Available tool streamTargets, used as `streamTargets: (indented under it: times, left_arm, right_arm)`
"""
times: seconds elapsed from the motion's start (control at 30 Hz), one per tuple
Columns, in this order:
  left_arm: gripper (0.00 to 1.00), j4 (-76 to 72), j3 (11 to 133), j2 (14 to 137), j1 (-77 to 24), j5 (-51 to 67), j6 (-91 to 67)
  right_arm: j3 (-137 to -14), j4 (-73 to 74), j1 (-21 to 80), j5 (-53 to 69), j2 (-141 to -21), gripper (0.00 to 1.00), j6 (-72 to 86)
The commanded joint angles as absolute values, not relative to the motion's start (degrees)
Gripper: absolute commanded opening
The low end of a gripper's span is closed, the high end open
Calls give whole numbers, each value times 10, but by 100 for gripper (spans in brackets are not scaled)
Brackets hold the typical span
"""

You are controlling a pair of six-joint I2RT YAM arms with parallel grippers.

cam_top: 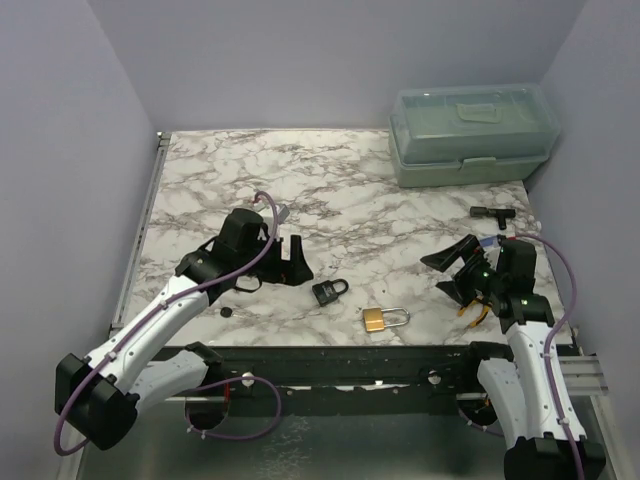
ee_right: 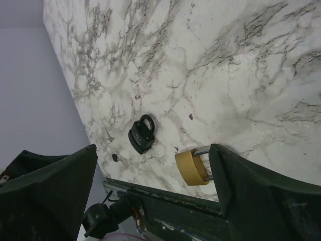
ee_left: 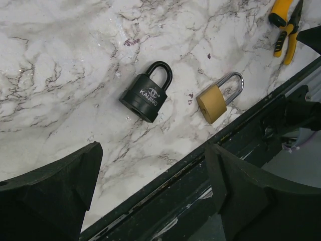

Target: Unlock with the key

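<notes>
A black padlock [cam_top: 331, 291] lies flat near the table's front edge. A brass padlock [cam_top: 383, 319] with a steel shackle lies to its right. Both show in the left wrist view, black [ee_left: 147, 93] and brass [ee_left: 216, 100], and in the right wrist view, black [ee_right: 142, 134] and brass [ee_right: 192, 167]. A black T-shaped tool lies at the right rear. My left gripper [cam_top: 272, 272] is open and empty, just left of the black padlock. My right gripper [cam_top: 447, 274] is open and empty, right of the brass padlock.
A green lidded box [cam_top: 470, 135] stands at the back right. Yellow-handled pliers [cam_top: 473, 308] lie under my right gripper and show in the left wrist view [ee_left: 284, 25]. A small dark bit [cam_top: 226, 311] lies near the front edge, left of the padlocks.
</notes>
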State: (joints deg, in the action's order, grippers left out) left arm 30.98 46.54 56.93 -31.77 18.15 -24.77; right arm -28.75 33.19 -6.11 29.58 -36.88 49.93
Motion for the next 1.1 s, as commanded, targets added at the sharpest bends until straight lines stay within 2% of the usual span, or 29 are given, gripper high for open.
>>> streamTargets:
  times: [0.0,0.2,0.37,0.57,0.8,0.97,1.07]
  left_arm:
    - [91,306,466,573,-339,173,-243]
    - [90,309,472,593,-360,175,-240]
    - [90,311,475,584,-361,158,-238]
    - [85,318,476,577,-367,130,-240]
    - [81,340,488,572,-370,65,-241]
    - [81,393,497,518,-369,-140,-276]
    - [83,404,495,473,-366,-190,-291]
  right_arm:
    - [-313,361,-64,240,-364,100,486]
    - [-428,477,-64,131,-450,100,459]
    - [-465,466,-64,163,-507,100,476]
    - [-524,488,-33,100,-554,100,519]
    - [-634,524,192,-49,-728,100,634]
    - [-709,582,337,-113,-825,100,761]
    - [-735,590,429,-133,-874,100,844]
